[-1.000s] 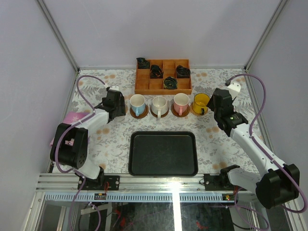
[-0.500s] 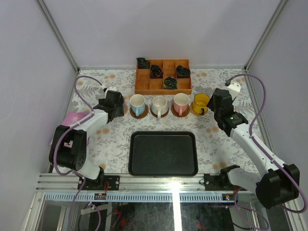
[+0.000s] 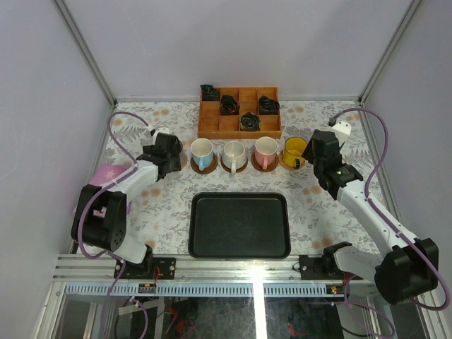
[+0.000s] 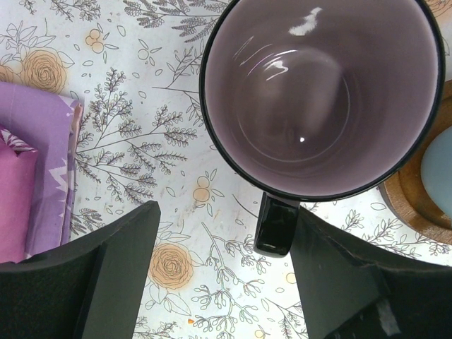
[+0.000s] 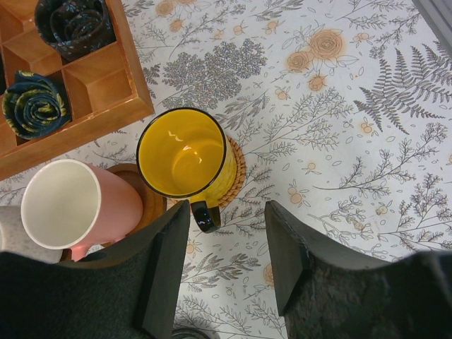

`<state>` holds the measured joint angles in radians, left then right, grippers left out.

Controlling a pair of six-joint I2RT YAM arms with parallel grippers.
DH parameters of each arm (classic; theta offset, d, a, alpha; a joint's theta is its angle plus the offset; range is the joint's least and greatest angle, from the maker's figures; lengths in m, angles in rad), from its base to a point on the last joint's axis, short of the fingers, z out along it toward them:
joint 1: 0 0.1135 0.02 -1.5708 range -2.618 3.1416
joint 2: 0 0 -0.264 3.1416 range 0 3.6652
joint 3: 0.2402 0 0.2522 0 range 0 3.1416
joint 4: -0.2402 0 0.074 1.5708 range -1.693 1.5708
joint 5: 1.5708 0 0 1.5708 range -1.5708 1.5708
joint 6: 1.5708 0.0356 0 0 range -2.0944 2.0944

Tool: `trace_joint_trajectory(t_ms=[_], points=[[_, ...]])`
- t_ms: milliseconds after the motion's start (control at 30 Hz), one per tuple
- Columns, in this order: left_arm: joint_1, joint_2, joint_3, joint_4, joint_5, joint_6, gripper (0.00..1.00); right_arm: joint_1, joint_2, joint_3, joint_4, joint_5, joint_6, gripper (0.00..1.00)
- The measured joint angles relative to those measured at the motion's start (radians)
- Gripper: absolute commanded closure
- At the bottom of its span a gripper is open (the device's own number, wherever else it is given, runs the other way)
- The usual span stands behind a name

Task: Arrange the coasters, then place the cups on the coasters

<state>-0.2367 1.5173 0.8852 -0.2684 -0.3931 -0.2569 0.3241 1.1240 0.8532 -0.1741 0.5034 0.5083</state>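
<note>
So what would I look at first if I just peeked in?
Probably the bright row across the middle of the table: light blue cup, cream-white cup, pink cup and yellow cup, each on a round coaster. A big black tray lies in front of them, and an orange wooden grid box sits behind.

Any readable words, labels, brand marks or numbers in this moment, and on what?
None readable.
The mauve-grey cup, yellow cup, black tray and wooden grid box carry no lettering.
The tablecloth shows only floral print.
Any marks on the arms are too small to read.
</note>
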Motion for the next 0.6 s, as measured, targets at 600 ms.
trace_joint_trajectory(t_ms=[600], points=[[-0.006, -0.155, 0.0, 0.001, 0.062, -0.02, 0.17, 0.0, 0.013, 0.0, 0.0, -0.001, 0.0, 0.46]])
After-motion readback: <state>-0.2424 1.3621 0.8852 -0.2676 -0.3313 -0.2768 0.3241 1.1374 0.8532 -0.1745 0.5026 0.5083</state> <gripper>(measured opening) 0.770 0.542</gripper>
